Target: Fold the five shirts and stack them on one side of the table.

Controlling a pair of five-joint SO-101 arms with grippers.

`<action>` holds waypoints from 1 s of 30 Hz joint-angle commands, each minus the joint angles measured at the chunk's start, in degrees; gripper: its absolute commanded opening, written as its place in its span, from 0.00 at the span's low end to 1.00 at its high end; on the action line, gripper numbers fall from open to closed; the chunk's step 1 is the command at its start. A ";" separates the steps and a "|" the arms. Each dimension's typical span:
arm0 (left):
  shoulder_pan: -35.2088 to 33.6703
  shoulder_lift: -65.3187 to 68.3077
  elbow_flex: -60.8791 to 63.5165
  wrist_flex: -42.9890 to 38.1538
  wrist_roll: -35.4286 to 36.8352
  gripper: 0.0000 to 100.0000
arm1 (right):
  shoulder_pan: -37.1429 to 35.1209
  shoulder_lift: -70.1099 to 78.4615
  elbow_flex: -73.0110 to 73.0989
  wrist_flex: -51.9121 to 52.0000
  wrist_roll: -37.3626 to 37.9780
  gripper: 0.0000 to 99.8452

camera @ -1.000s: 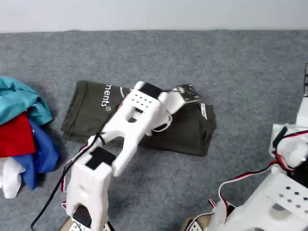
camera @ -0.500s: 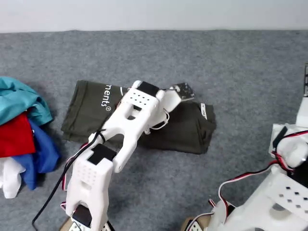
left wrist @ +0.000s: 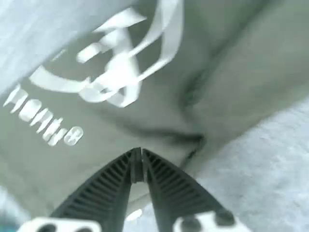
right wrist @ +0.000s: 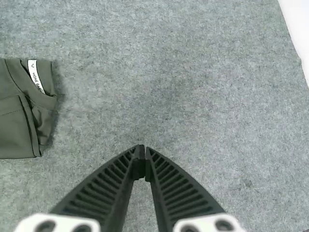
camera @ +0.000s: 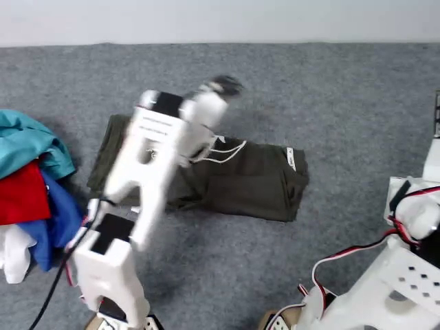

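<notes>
**A folded green shirt (camera: 251, 182) is laid in the middle of the grey table (camera: 344, 89).**

The shirt is judged to be light, soft and floppy, so it would likely sag and come open if it were pinched at one spot. It is best taken at a thick folded edge, with all the layers caught together. Its long side is laid left to right across the high view, and the neck end is pointed to the right, where a small white label (camera: 291, 159) is seen. A loose pile of shirts (camera: 31, 185) is heaped at the left edge. The left gripper (left wrist: 137, 162) is pressed closed with nothing in it, over the shirt's white print (left wrist: 111, 72). The right gripper (right wrist: 140, 162) is closed and empty too, over bare table.
</notes>
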 commanded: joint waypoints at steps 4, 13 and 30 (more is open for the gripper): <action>-17.67 -0.70 -2.24 1.76 -1.32 0.18 | 0.48 -0.84 0.00 2.15 0.53 0.01; -26.11 13.27 -14.73 -2.64 -4.22 0.21 | 0.48 -0.84 0.09 2.15 0.62 0.01; -26.64 47.21 -47.78 8.44 -4.40 0.17 | 0.48 -3.21 4.75 2.07 0.62 0.01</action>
